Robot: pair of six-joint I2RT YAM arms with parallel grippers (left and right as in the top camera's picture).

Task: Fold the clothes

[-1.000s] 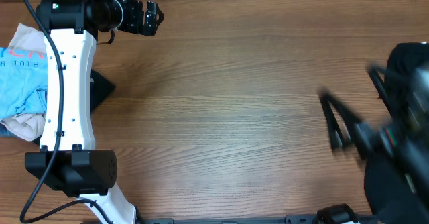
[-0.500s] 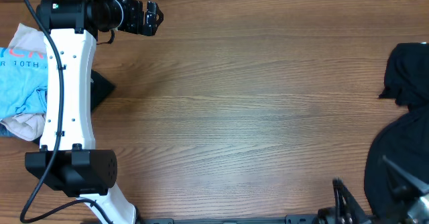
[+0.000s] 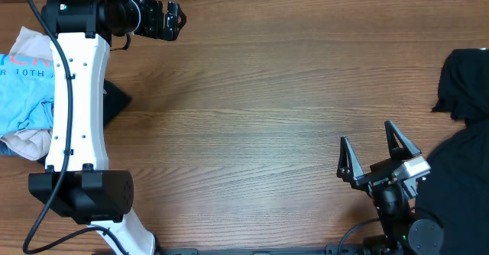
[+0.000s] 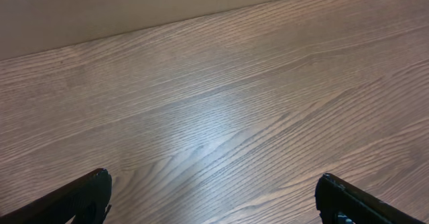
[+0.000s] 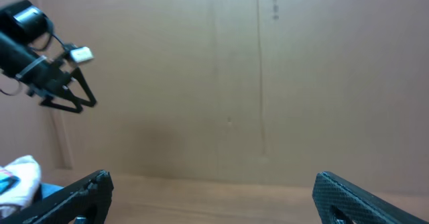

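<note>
— Since the right fingers (image 3: 346,162) stand wide apart and hold nothing, which garment suits them first?

— Likely the black garment (image 3: 467,79) at the right edge of the surface (image 3: 267,133), near them. It wants a pinch at a hem or corner, then a drag to the bare middle before any fold. The left fingers (image 4: 80,198) are wide and empty too. The blue T-shirt (image 3: 21,95) lies bunched at the far left.

— Any writing?

— Dark "10TH" reads clearly. The red-orange letters above it are cut off.
</note>
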